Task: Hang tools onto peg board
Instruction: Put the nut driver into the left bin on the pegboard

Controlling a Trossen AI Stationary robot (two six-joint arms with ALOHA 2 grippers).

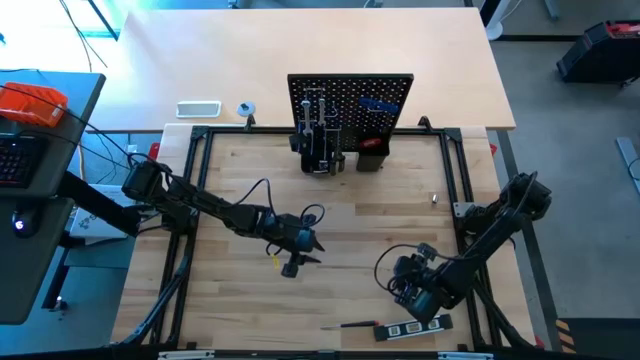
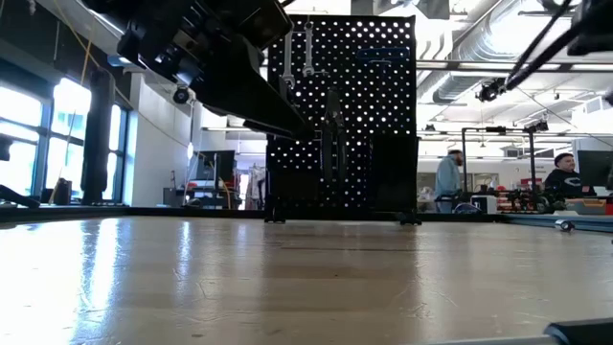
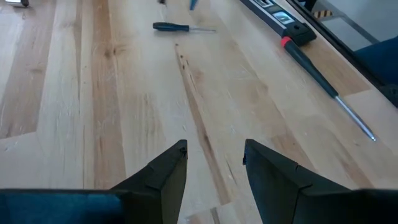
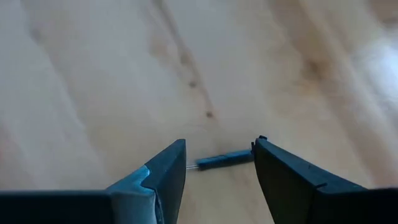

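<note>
The peg board (image 1: 350, 100) stands upright at the table's far edge, with several tools hanging on it and black holder boxes (image 1: 322, 158) at its base. My left gripper (image 3: 214, 155) hovers open over bare wood at mid-table (image 1: 301, 258). My right gripper (image 1: 415, 298) is near the right front, open and pointing down. A small blue-handled tool (image 4: 225, 157) lies flat on the table between its fingers (image 4: 221, 147); I cannot tell whether a finger touches it. A black screwdriver (image 1: 352, 325) and the black level (image 1: 413, 326) lie by the near edge.
The left wrist view also shows a dark screwdriver (image 3: 180, 27) and a red-collared screwdriver (image 3: 323, 81) beside the level (image 3: 280, 15). A small metal piece (image 1: 434, 198) lies at the right. A white tray (image 1: 198, 108) sits beyond the frame. People stand in the room behind (image 2: 565, 177).
</note>
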